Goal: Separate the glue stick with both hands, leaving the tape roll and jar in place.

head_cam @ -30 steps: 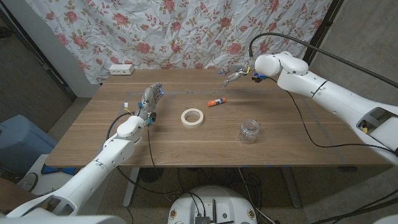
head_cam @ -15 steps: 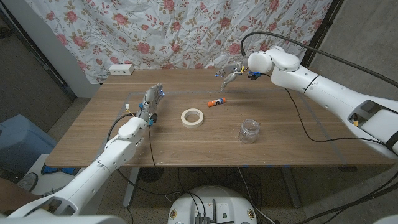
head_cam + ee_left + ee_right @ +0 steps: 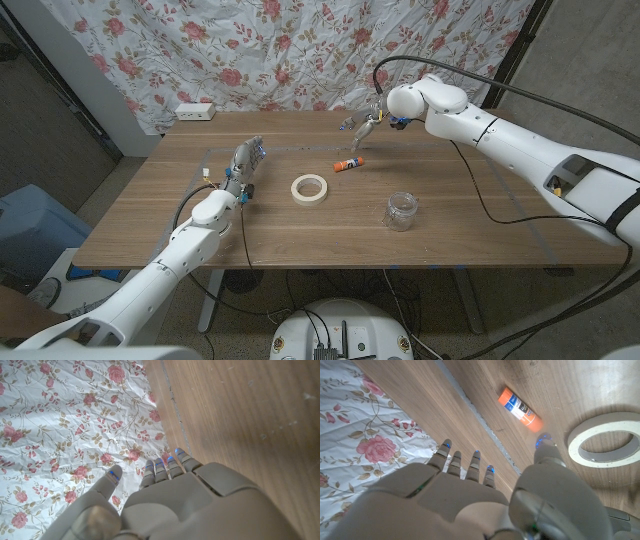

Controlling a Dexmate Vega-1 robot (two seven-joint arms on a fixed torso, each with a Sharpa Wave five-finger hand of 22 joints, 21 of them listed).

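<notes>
Fingers spread and empty, the right hand (image 3: 362, 124) hangs above the far side of the tabletop (image 3: 300, 230), just behind the single glue stick (image 3: 349, 163). The stick lies flat, its long axis slanted, orange at both ends. The left hand (image 3: 243, 160), fingers extended and holding nothing, stands near the left edge. One tape roll (image 3: 310, 187) and one jar (image 3: 401, 211) sit nearer the front.
</notes>
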